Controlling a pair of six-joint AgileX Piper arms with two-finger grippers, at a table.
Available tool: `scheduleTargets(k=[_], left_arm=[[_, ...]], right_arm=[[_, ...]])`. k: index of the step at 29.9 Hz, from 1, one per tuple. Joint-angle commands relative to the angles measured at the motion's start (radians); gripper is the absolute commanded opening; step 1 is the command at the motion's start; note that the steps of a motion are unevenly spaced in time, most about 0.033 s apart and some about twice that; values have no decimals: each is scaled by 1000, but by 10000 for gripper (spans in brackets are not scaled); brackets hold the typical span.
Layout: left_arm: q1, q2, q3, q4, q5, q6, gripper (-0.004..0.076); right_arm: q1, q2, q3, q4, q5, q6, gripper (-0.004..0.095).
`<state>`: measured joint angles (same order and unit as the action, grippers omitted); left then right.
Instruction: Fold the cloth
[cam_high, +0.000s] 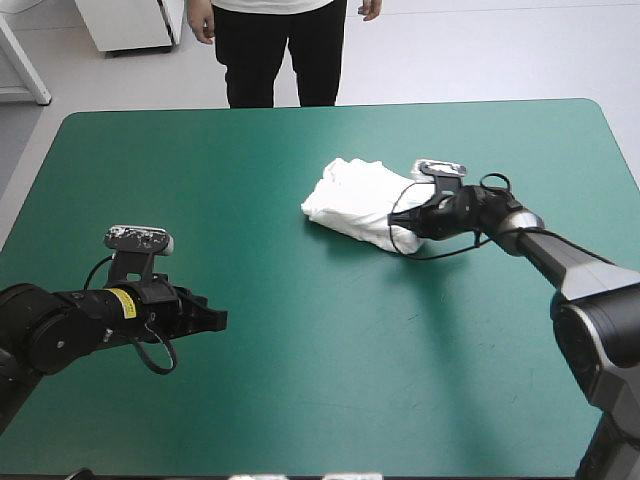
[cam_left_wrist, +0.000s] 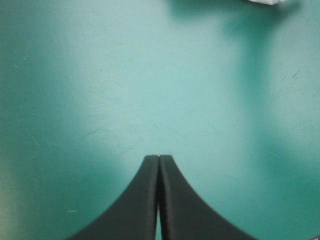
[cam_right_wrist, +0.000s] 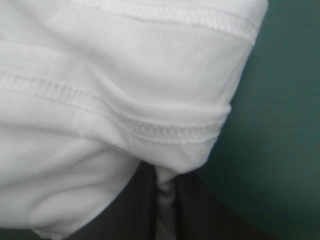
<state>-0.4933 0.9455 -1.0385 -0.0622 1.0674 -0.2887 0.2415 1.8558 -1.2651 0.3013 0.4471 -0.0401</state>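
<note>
White fabric of the T-shirt (cam_high: 358, 200) lies folded into a compact bundle on the surface (cam_high: 300, 390), right of centre and toward the far edge, with no flat panel or sleeve laid out. The right jaws are all but pressed together, pinching the T-shirt at the bundle's right-hand side: in the right wrist view a fold of cloth runs down between the black fingers (cam_right_wrist: 132, 210), and a double-stitched hem (cam_right_wrist: 165, 132) crosses just ahead of them. This grip at a hemmed edge probably serves to move the folded garment aside to the right; the task therefore appears to be at a late stage. The left jaws are pressed together on nothing, their fingers (cam_left_wrist: 145, 200) meeting in one pointed arch over bare teal-green cover near the left front of the surface, well apart from the T-shirt; only a sliver of white (cam_left_wrist: 265, 1) shows far ahead of them. That position is likely a waiting posture that keeps the left arm out of the working area. The cover is flat, unwrinkled and marked only by fine scratches (cam_left_wrist: 100, 132); nothing else lies on it.
</note>
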Motion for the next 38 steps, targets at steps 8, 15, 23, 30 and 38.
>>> scheduleTargets(k=[8, 15, 23, 30, 38], left_arm=[[-2, -8, -24, -46, -45, 0, -10], [-2, -8, -24, -46, -45, 23, -10], [-2, -8, -24, -46, -51, 30, -10], [-2, -4, -24, -48, -61, 52, -10], [-2, -4, -24, -51, -59, 54, -10]], right_arm=[[-296, -327, 337, -28, -69, -76, -17], [-543, -516, 473, -32, -31, -163, -17], [-718, -651, 550, -23, -22, -167, -17], [-718, -637, 573, -30, 16, -201, 6], [-718, -645, 543, -24, 105, -180, 526]])
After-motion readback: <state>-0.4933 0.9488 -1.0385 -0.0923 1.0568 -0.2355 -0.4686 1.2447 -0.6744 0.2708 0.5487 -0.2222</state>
